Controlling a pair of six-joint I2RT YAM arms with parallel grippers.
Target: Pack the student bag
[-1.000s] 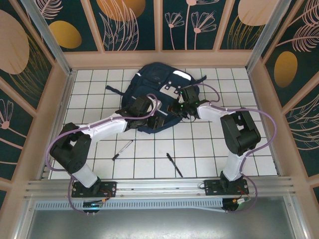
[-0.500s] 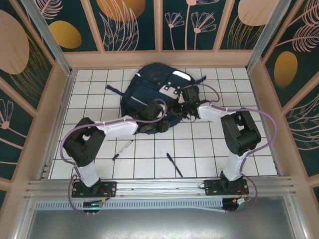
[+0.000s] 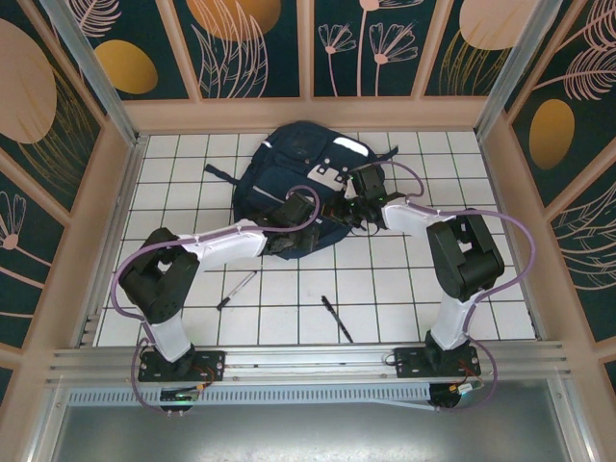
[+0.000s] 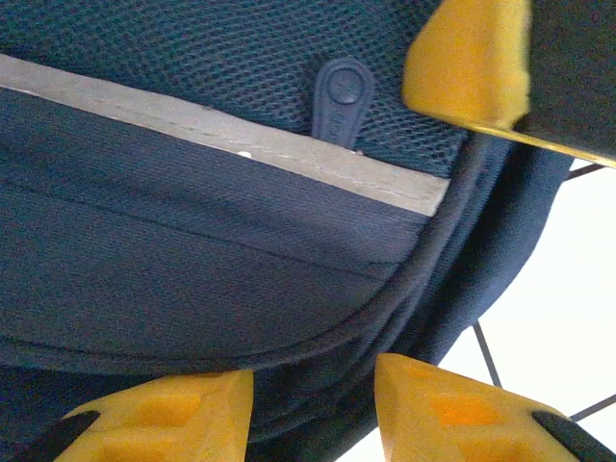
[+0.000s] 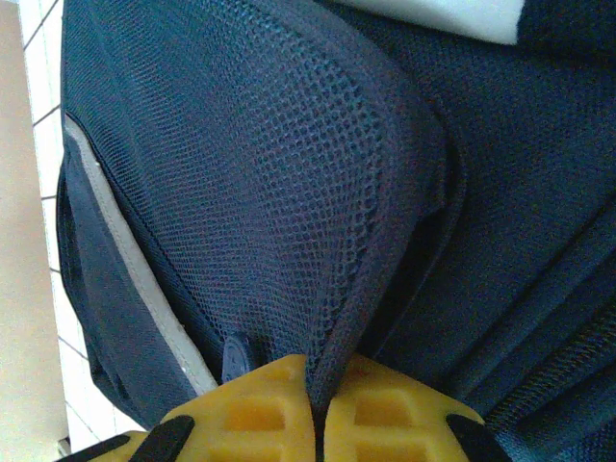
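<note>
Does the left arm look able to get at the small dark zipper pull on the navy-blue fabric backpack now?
Probably yes. The left gripper, open, faces the zipper pull across bare backpack fabric, nothing between. The right gripper, shut on the backpack beside it, crowds one side.

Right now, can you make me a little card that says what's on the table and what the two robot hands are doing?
bag: navy student bag, lying on the far part of the table
pens: grey pen and black pen, loose on the tiles nearer the arms
left gripper: open, at the bag's edge
right gripper: shut on a fold of the bag's mesh
</note>
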